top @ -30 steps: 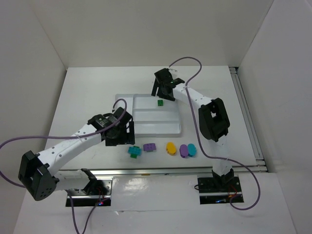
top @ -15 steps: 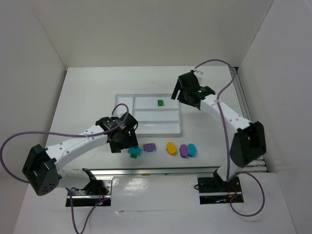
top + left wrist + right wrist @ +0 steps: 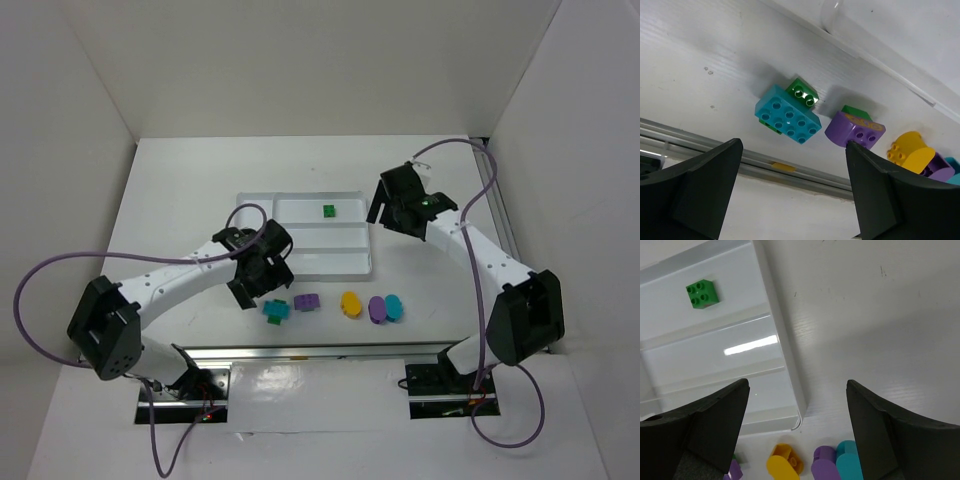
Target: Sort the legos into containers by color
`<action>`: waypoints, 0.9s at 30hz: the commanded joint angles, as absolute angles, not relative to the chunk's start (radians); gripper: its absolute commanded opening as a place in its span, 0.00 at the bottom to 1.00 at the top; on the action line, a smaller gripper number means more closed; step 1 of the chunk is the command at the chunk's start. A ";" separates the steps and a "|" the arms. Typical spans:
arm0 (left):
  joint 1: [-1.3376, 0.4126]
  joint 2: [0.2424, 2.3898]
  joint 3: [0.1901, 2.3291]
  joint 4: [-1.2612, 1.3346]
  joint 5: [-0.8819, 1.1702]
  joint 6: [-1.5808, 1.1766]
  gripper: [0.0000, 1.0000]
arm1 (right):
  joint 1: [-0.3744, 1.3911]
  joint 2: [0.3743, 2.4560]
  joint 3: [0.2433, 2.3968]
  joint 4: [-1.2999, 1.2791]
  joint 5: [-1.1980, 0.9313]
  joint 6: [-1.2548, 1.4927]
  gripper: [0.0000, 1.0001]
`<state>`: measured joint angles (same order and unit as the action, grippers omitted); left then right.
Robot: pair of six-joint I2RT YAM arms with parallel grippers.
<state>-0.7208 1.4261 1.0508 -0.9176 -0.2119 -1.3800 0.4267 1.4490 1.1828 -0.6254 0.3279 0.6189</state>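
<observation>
Nearby, left gripper [image 3: 792, 150], jaws spread, hovers over teal brick [image 3: 788, 114] atop green brick [image 3: 802, 91]; right gripper [image 3: 797, 387], jaws likewise spread, overhangs tray [image 3: 781, 340] edge.

The tray [image 3: 320, 262] was white and held a green brick [image 3: 328, 210]. The teal brick [image 3: 275, 310] sat over a green piece [image 3: 802, 92]; beside it were a purple brick [image 3: 307, 301], yellow oval [image 3: 350, 303], purple oval [image 3: 377, 309] and teal oval [image 3: 394, 307]. The cables [image 3: 458, 141] were purple.

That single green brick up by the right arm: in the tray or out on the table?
In the tray. The green brick lies studs-up inside the farthest long compartment of the white tray, alone there.
</observation>
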 commanded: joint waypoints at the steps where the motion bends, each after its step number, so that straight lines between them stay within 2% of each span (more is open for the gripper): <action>1: -0.718 1.437 1.068 -0.943 -0.198 -1.460 0.95 | 0.423 1.394 1.178 -0.644 0.327 0.604 0.86; 3: -0.718 1.463 1.068 -0.943 -0.186 -1.489 0.94 | 0.423 1.394 1.167 -0.644 0.318 0.586 0.86; 7: -0.718 1.483 1.056 -0.943 -0.157 -1.560 1.00 | 0.423 1.404 1.146 -0.635 0.291 0.577 0.86; 18: -0.736 1.456 0.985 -0.868 -0.166 -1.669 1.00 | 0.423 1.394 1.078 -0.591 0.268 0.566 0.87; 23: -0.736 1.456 0.985 -0.868 -0.196 -1.690 0.88 | 0.423 1.373 1.046 -0.581 0.268 0.566 0.87; 27: -0.736 1.486 0.985 -0.830 -0.209 -1.664 0.87 | 0.423 1.384 1.046 -0.581 0.278 0.566 0.87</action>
